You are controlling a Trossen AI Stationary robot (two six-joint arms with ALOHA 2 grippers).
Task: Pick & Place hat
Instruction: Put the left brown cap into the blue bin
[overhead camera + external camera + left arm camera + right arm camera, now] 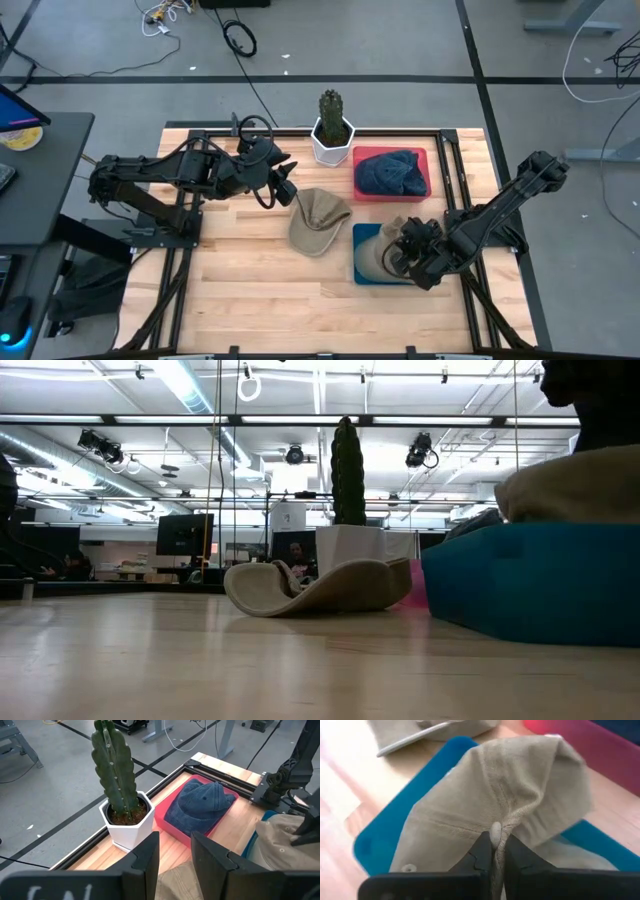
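- I have the right gripper point(498, 851) over the blue tray point(362, 270) at about 4 o'clock on the table point(250, 300), fingers pressed together, pinching the crown fabric of a tan hat point(520, 790) at its top button.
- That tan hat sits in the blue tray, bunched up under the pinch.
- The left gripper point(283, 190) hangs near table centre, toward 11 o'clock. Its fingers point(147, 857) stand partly apart; they hold nothing.
- A second tan hat point(318, 220) lies on the bare wood at centre, brim up, just left of the blue tray.
- A dark blue hat point(202, 805) fills the red tray point(358, 190) at 2 o'clock.
- A potted cactus point(332, 125) stands at 12 o'clock, beside the red tray.
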